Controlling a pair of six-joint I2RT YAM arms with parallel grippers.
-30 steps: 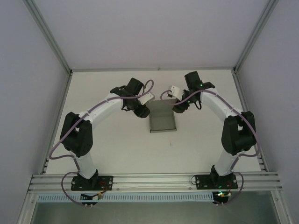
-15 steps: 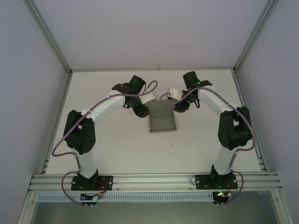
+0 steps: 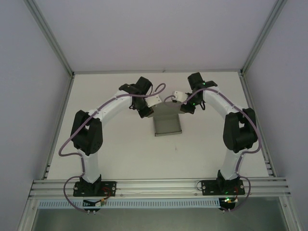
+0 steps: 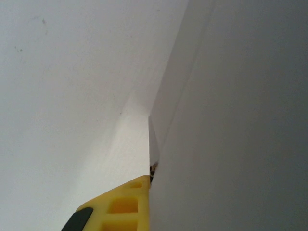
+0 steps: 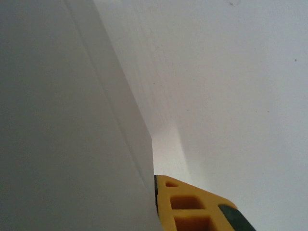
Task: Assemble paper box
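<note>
Two arms are curving in toward the middle of the white table [image 3: 115, 144] in the top view. The grey paper box [image 3: 167, 125] is sitting there between them. The left gripper [image 3: 146, 111] is hanging at the box's far left corner and the right gripper [image 3: 186, 109] at its far right corner, both looking right up against it.

Left wrist view: one yellow finger [image 4: 126, 204] is lying flat against a grey cardboard wall on the right side, with table showing on the left.

Right wrist view is mirroring that, with a yellow finger [image 5: 192, 207] touching the cardboard on its left.

The left claw is nearly shut, most likely pinching the wall, and the right claw is open just a little, though I honestly can't tell whether that one's pinching the wall at all.
</note>
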